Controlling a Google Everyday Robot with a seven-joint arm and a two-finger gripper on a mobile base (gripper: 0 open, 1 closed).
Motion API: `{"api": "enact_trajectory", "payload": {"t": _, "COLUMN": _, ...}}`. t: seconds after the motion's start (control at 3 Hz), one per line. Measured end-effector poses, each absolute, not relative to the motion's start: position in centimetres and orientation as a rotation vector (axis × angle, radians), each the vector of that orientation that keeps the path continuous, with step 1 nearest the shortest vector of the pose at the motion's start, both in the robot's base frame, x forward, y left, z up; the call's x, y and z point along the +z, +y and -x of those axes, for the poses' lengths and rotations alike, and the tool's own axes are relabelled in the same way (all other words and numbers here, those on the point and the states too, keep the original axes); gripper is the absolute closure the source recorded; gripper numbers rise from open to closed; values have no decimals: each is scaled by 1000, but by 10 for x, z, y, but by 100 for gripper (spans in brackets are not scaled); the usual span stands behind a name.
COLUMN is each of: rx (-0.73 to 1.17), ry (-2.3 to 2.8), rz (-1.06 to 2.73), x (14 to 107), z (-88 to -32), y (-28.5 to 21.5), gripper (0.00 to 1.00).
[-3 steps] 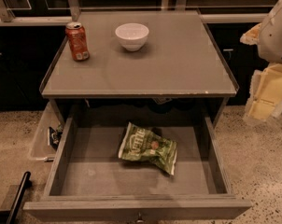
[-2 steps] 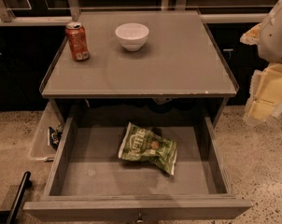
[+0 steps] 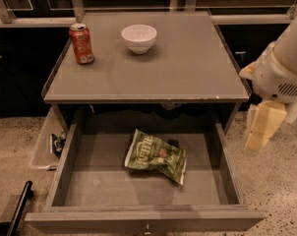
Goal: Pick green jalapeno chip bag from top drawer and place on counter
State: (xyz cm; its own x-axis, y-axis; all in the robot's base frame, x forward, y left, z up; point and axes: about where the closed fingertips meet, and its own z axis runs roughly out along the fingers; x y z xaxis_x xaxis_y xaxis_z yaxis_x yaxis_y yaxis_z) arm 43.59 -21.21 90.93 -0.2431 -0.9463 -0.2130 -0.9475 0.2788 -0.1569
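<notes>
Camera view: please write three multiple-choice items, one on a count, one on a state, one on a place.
1. How many things stand on the counter? A one; B two; C four.
2. The top drawer is: A shut; B open, holding the green jalapeno chip bag; C open, bare.
3. Where is the gripper? A inside the drawer; B above the counter; C beside the counter, at the picture's right.
Key: 1 B, only soda can and white bowl; 2 B, the bag lies on its floor; 3 C, it hangs outside the drawer.

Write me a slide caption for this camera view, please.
The green jalapeno chip bag lies in the open top drawer; the tool hangs right of the counter.
</notes>
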Motion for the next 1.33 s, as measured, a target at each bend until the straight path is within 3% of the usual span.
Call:
{"api": "enact_trajectory", "payload": {"t": 1.0, "rx": 155, "ry": 2318, "rz": 1757, "x": 755, "z": -418, "y": -200, "gripper": 0}}
{"api": "enact_trajectory", "payload": {"t": 1.33, "rx": 155, "ry": 2318, "rz": 1757, "x": 755, "z": -418, "y": -200, "gripper": 0}}
